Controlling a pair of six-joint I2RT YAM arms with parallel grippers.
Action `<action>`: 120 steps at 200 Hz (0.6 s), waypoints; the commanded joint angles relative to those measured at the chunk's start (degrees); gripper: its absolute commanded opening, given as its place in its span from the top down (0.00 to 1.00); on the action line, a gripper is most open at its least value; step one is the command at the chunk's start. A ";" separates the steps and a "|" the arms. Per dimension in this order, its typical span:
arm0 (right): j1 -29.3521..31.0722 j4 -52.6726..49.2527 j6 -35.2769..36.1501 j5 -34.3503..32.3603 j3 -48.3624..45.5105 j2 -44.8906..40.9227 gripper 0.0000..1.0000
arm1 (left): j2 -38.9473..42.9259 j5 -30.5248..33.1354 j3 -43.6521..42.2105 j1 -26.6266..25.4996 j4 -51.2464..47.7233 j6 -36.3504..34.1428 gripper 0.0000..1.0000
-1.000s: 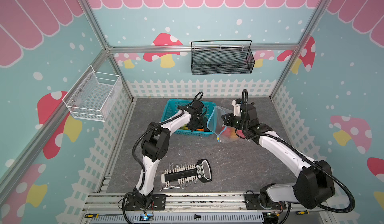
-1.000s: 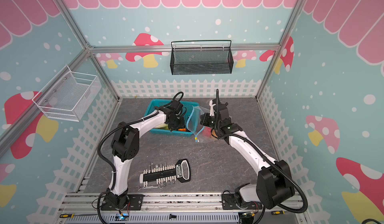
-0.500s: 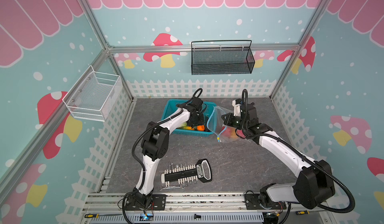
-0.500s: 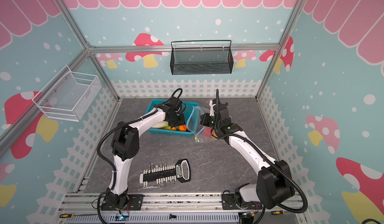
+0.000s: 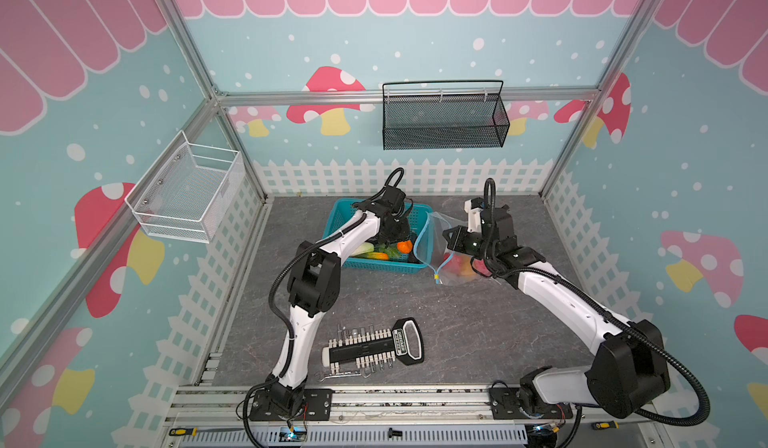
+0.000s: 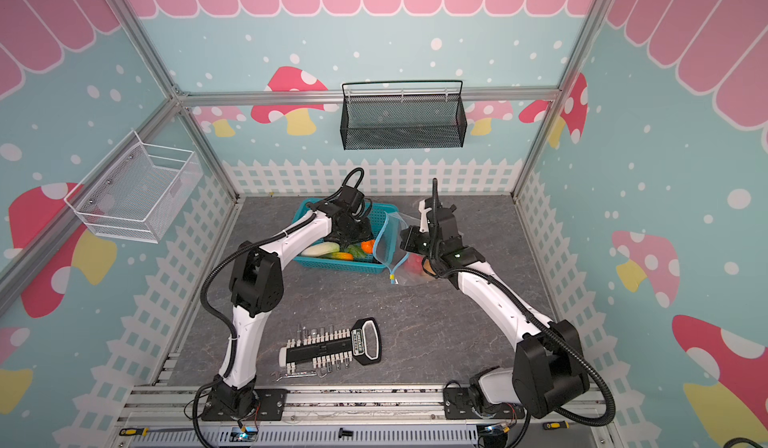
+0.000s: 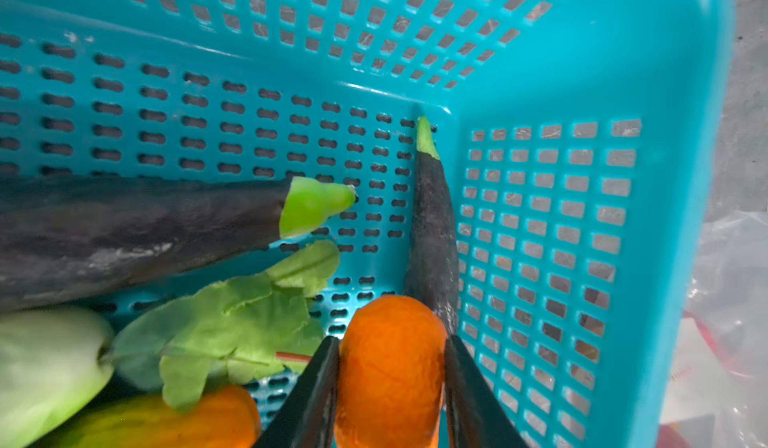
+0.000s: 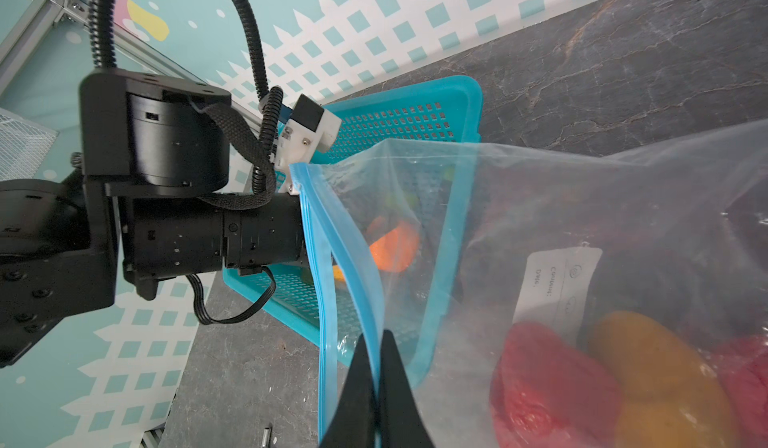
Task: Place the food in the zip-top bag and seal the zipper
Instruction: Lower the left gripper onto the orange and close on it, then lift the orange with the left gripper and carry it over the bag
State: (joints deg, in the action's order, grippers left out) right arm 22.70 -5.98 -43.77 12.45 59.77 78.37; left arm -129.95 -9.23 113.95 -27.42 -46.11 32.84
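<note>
Shifting slightly since a second ago, the left gripper (image 7: 391, 344) is leaving the orange toy piece (image 5: 404, 245) plainer to see, its jaws clamping it. Nearer, the right gripper (image 8: 377, 335) is pinching the zipper (image 8: 332, 258), jaws together, holding the zip-top bag (image 5: 436, 233) with its mouth facing left and its strip running near to far. Just left, inside the teal basket (image 5: 345, 213), the piece is lying lengthwise along the fingers, probably needing only a short rightward carry.
</note>
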 commanded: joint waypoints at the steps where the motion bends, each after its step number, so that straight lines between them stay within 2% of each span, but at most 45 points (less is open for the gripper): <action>1: -0.42 0.79 0.35 -0.82 0.70 0.31 1.00 | -0.04 -1.09 1.41 0.79 -0.96 0.99 0.62; 120: -0.74 0.97 0.19 0.09 1.39 1.51 1.00 | 16.22 -0.90 -12.04 0.38 3.68 3.01 0.62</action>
State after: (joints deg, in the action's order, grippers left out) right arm 22.37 -5.96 -43.77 12.51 59.77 79.18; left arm -116.77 -10.09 103.92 -26.79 -43.86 34.63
